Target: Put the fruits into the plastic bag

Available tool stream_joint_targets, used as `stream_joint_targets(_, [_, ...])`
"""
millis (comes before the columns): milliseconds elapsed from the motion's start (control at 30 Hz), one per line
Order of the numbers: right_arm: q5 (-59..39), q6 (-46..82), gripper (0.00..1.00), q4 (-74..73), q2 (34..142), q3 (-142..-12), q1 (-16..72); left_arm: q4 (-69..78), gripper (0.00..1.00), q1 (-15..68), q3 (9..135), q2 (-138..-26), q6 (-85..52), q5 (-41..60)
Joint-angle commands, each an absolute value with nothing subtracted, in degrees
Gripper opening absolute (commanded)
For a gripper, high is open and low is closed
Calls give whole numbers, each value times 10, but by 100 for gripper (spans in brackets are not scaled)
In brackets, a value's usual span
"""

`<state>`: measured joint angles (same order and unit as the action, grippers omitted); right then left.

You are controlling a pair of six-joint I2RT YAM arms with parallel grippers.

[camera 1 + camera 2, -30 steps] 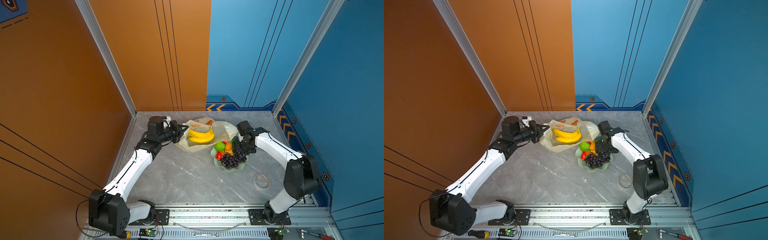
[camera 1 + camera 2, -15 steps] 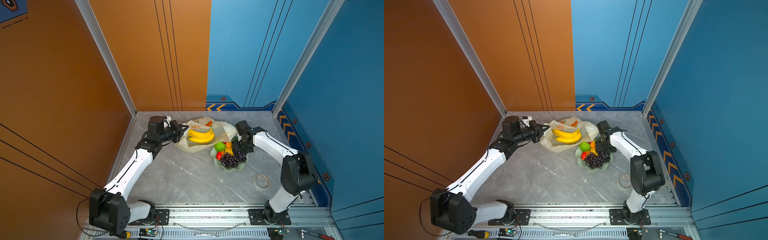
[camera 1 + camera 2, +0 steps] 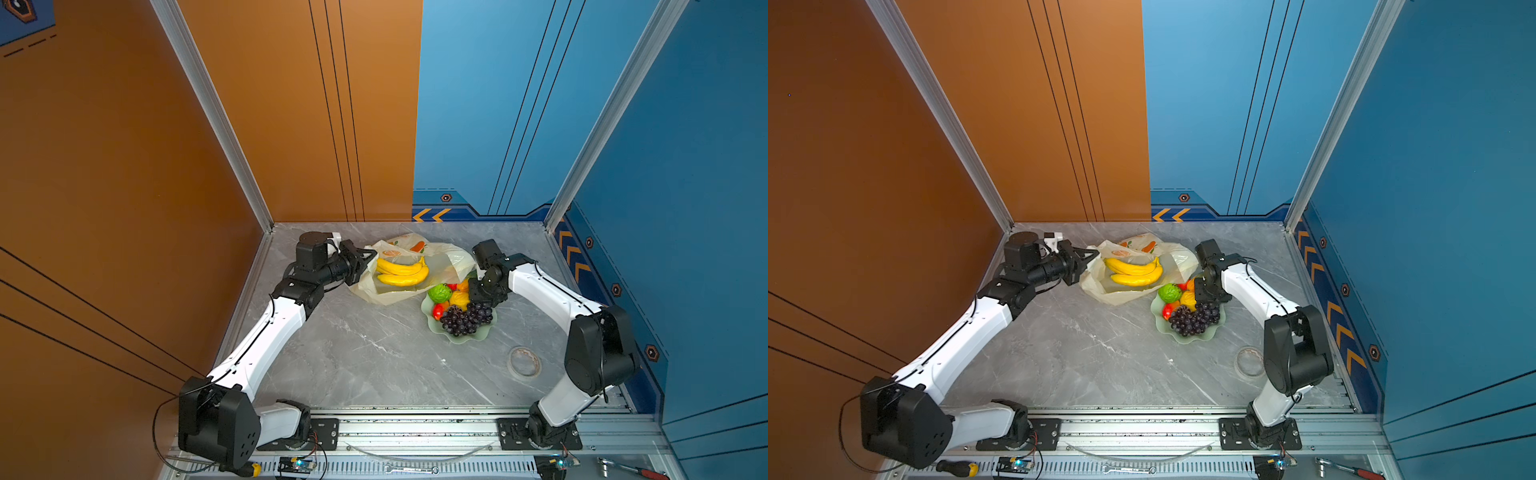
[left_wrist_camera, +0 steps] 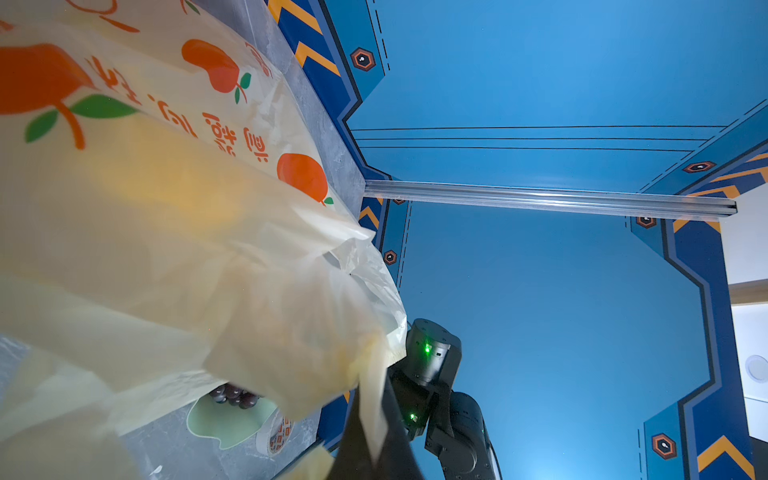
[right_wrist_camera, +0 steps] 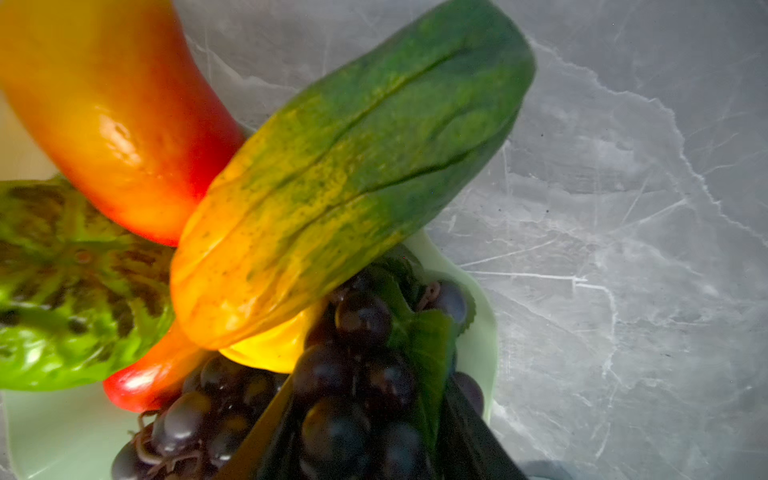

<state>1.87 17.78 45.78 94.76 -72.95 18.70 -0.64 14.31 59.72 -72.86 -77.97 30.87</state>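
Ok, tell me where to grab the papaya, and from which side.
Pinch the papaya across its width on the green half, coming from above. It lies long and tilted atop the grapes, the mango crowds its orange end, and the green end juts past the dish rim, so those flanks look free.

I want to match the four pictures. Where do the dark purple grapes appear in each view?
Top view: grapes on the near half of the pale green dish, right of centre.
Top view: grapes likewise on the dish's near half.
Left wrist: a few grapes showing beneath the plastic bag.
Right wrist: grapes close up, under the papaya.
Shared landmark: the dish.
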Motion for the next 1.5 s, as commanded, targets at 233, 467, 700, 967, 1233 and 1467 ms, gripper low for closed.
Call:
stream_joint_targets(233, [30,176,32,438,902,-714,184,6,0,147,600,-723,-783,297])
stream_joint_targets(467, [12,175,73,446,911,-702,185,4,0,147,599,-723,-783,303])
stream_joint_targets(700, [4,164,74,444,946,-677,185,-2,0,146,601,-723,-780,308])
stream_joint_targets(967, [8,163,67,425,974,-668,189,-11,0,143,600,-720,-776,310])
stream_joint_targets(1233, [27,165,39,425,961,-674,198,-12,0,139,594,-716,-776,311])
stream_joint_targets(1467, [40,166,32,429,936,-685,204,-2,0,135,594,-716,-780,311])
